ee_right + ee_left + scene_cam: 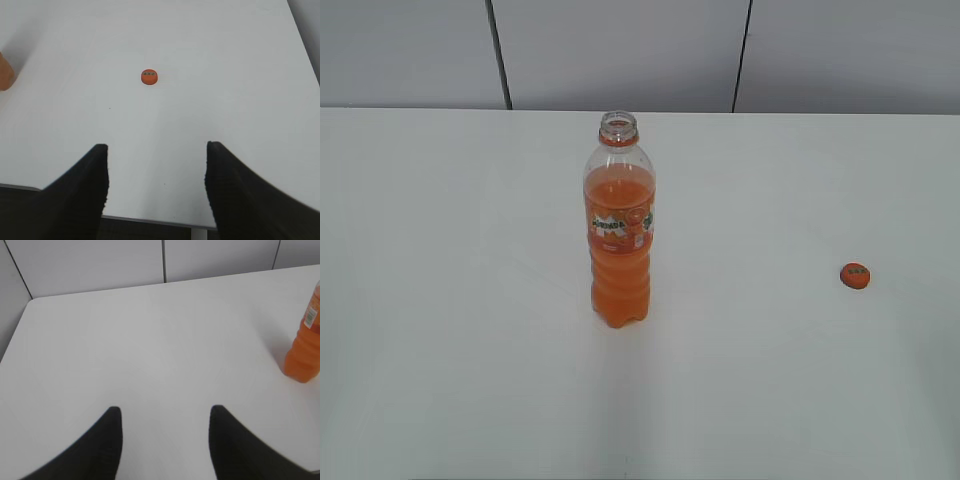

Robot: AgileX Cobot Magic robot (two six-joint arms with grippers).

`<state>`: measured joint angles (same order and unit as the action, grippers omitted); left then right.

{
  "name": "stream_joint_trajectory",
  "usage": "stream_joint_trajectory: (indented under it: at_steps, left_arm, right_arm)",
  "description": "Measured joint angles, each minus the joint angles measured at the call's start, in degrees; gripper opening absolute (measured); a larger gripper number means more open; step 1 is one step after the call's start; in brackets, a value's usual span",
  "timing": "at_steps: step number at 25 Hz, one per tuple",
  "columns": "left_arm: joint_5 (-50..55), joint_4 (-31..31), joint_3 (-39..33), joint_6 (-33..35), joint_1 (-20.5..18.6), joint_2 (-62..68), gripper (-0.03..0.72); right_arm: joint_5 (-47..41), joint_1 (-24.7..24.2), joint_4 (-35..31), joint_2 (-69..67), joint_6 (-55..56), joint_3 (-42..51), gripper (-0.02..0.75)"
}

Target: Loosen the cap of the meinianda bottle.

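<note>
White worktop (440,300) fills my views. Going left to right: my left pincer (162,440) hangs spread and empty, the meinianda bottle (619,225) stands upright mid-worktop with its neck bare, the cap (855,275) lies well apart at right, and my right pincer (156,187) gapes, holding nothing. I judge loosening done; I'd keep both clear of the bottle.

A plain lab-like test space: a bare white table (440,300) before grey panelled walls (620,50).
</note>
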<state>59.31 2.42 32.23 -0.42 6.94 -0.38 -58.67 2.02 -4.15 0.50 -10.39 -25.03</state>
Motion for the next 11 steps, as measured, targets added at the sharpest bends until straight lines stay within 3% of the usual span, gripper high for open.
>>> stream_joint_trajectory:
  at_steps: [11]
  left_arm:
    - [0.0,0.0,0.0,0.0,0.0,0.0,0.329]
  right_arm:
    - [0.0,0.0,0.0,0.0,0.0,0.0,0.46]
